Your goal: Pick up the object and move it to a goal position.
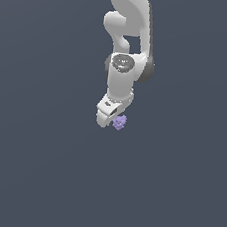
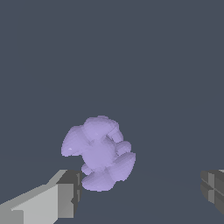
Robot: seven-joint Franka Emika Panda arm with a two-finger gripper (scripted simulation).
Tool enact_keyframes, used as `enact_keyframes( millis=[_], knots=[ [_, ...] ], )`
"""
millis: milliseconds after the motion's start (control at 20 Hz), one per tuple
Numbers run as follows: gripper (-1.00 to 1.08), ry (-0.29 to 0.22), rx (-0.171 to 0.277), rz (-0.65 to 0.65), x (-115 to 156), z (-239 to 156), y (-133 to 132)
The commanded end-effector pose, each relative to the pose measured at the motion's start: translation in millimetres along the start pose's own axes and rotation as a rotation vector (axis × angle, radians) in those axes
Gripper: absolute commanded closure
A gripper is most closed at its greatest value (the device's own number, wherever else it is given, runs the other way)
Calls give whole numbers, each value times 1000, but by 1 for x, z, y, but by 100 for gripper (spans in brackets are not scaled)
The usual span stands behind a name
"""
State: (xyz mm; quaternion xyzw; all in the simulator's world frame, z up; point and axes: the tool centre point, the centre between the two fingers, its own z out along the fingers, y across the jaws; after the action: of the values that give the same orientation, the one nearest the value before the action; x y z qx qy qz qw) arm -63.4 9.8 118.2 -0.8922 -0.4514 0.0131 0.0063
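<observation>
The gripper (image 2: 140,192) stands wide open, and the lumpy purple object (image 2: 99,152) lies just off its fingertips, close to one finger (image 2: 52,199), at roughly the gripper's four o'clock in the exterior view.

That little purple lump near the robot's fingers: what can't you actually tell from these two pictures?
- Contact: in the wrist view the purple lump sits close to one of the fingers, but touching cannot be settled.
- Other finger: cut off by the wrist view's edge.
- Lump's shape: too small in the exterior view.
- Fingers' gap: hidden by the gripper body in the exterior view.
- Goal position: no marker shows in either view.
</observation>
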Motion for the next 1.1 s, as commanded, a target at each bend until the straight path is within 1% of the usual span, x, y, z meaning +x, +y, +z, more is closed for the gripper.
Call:
enact_keyframes(
  millis=[0,350,550,800,1050],
  knots=[
    [-92,2,-4,-78,1,2,-5],
    [-92,7,-14,-290,3,6,-18],
    [-92,9,-19,-389,4,8,-25],
    [-92,10,-24,-479,5,10,-31],
    [-92,11,-27,-530,5,11,-34]
  ],
)
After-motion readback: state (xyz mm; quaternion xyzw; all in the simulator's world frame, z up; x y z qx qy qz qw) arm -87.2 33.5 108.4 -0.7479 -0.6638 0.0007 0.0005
